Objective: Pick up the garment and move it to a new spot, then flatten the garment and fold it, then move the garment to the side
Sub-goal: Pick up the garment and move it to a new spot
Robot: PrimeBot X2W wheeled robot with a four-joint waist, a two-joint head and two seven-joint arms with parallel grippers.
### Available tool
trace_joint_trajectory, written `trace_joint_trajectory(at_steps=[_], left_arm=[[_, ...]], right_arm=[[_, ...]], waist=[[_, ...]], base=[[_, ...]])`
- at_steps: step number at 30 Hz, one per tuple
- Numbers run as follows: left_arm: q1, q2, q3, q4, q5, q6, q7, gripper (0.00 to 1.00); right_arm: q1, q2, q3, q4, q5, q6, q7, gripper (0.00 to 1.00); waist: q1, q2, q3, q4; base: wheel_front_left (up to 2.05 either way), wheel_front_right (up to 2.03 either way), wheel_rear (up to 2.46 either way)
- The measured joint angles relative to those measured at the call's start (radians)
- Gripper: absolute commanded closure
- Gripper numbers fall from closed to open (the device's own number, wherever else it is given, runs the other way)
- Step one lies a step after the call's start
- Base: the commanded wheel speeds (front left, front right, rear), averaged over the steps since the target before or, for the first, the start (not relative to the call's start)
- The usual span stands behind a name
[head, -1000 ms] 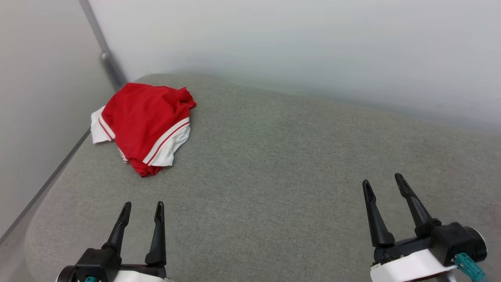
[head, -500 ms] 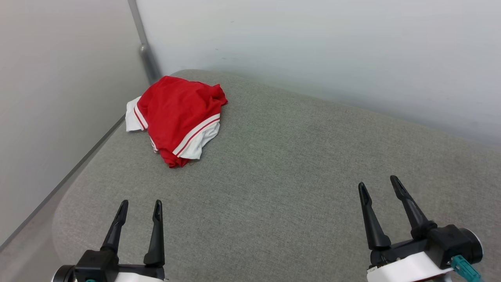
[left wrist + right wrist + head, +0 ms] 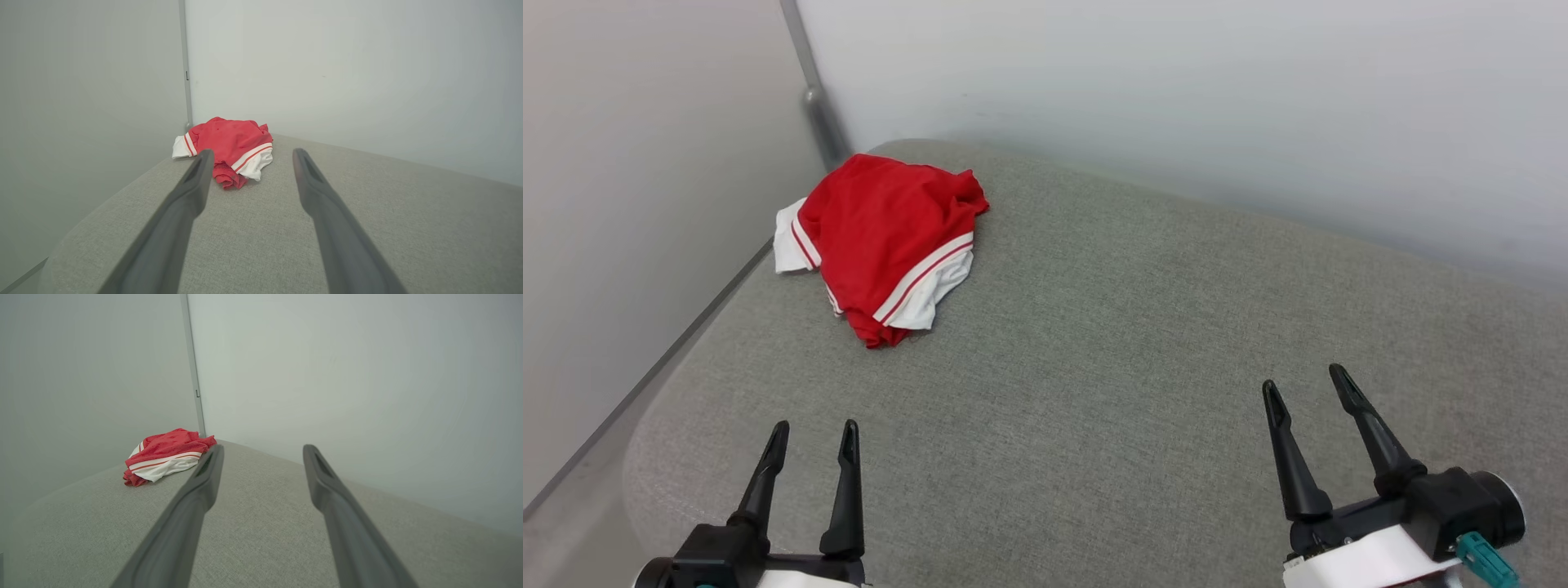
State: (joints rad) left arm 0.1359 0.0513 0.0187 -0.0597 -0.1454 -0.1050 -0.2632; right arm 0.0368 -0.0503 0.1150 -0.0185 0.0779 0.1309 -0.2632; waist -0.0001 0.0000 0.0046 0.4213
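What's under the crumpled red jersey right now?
The jersey lies bunched on the grey fabric cushion, near its far left corner. Anything else beneath the heap is covered.

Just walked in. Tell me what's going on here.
A two-armed robot faces a grey cushioned surface. The garment lies crumpled in a heap at its far left corner. Nothing is handling it: the left gripper and right gripper are both open and empty, near the front edge, well short of it.
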Motion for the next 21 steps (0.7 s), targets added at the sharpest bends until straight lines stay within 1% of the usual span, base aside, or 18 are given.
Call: trace_joint_trajectory(at_steps=[3,8,10,12,15,17,19,20,21], left_arm=[[-0.018,0.0,0.007,0.023,-0.028,-0.006,0.0,0.0],[-0.093,0.001,0.013,0.07,-0.019,-0.019,0.0,0.0],[-0.135,0.005,0.02,0.104,-0.047,-0.023,0.0,0.0],[-0.184,0.037,0.02,0.131,-0.069,-0.023,0.0,0.0],[-0.291,0.138,-0.005,0.198,-0.12,-0.023,0.0,0.0],[-0.365,0.22,-0.025,0.26,-0.17,-0.024,0.0,0.0],[-0.436,0.314,-0.063,0.322,-0.228,-0.024,0.043,0.0],[-0.545,0.445,-0.127,0.377,-0.335,-0.024,0.158,0.0],[-0.577,0.486,-0.148,0.391,-0.369,-0.024,0.198,0.0]], right_arm=[[-0.017,0.0,-0.002,-0.014,-0.024,0.0,0.0,0.0],[-0.054,0.0,-0.001,-0.028,-0.059,0.0,0.0,0.0],[-0.072,0.0,0.001,-0.038,-0.073,0.0,0.0,0.0],[-0.092,0.0,0.003,-0.048,-0.087,0.0,0.0,0.0],[-0.12,0.0,0.003,-0.062,-0.106,0.0,0.0,0.0],[-0.136,0.001,0.004,-0.071,-0.116,0.0,0.0,0.0],[-0.146,0.0,0.005,-0.076,-0.125,0.0,0.0,0.0],[-0.163,0.001,0.003,-0.084,-0.132,0.0,0.0,0.0],[-0.166,0.0,0.004,-0.087,-0.134,0.0,0.0,0.0]], waist=[[0.0,0.0,0.038,-0.019],[0.0001,0.0,0.106,-0.047],[0.0001,0.0,0.137,-0.063],[0.0001,0.0,0.17,-0.08],[0.0002,0.0,0.225,-0.11],[0.0002,0.0,0.262,-0.131],[0.0002,0.0,0.3,-0.153],[0.0002,0.0,0.356,-0.186],[0.0002,0.0,0.375,-0.197]], base=[[0.0,0.0,0.0],[0.0,0.0,0.0],[0.0,0.0,0.0],[0.0,0.0,0.0],[0.0,0.0,0.0],[0.0,0.0,0.0],[0.0,0.0,0.0],[0.0,0.0,0.0],[0.0,0.0,0.0]])
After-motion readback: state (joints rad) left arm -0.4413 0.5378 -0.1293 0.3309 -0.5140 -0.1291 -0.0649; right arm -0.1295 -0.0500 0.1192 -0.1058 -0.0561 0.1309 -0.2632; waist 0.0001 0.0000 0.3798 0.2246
